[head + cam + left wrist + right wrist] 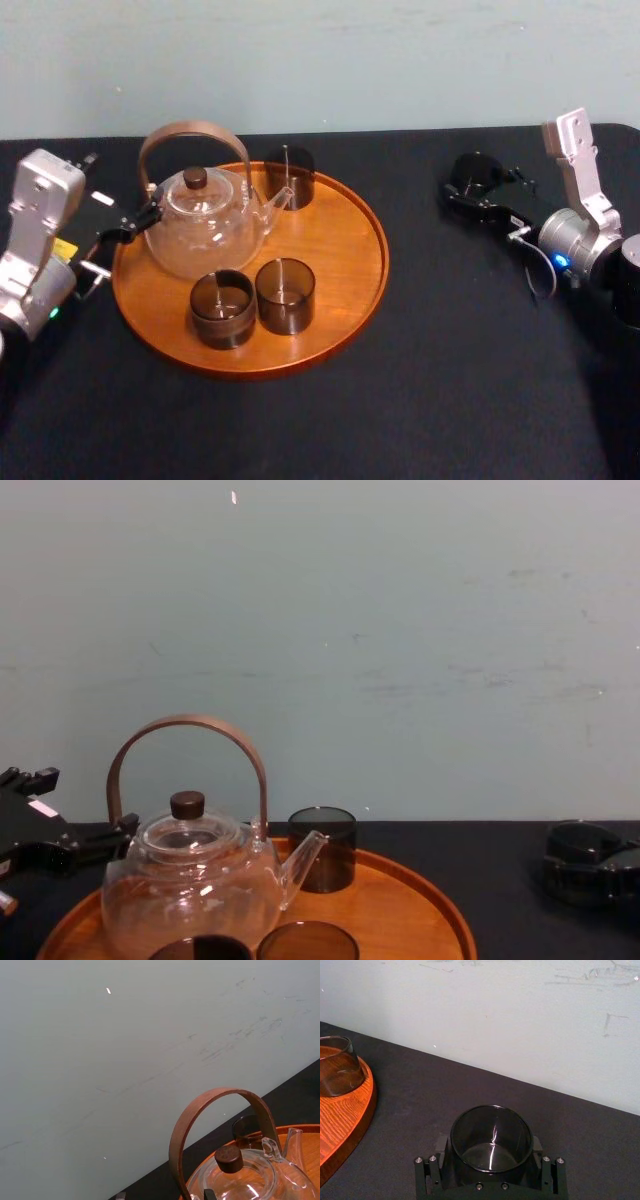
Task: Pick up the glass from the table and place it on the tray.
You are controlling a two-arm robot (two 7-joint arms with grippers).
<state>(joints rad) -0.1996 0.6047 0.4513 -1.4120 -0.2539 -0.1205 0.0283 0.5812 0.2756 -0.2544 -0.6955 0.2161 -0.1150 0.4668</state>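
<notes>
Right wrist view records the right gripper [490, 1146] open around the glass [491, 1132], a dark, upright tumbler. One finger stands each side of its wall. Whether its base rests on the black table [480, 350] or hangs just above cannot be told. Head view places this glass well to the right of the tray [350, 270], clear of its rim. The left gripper [140, 222] sits at the tray's left edge beside the teapot [205, 225]. Its fingertips stand apart and hold nothing.
</notes>
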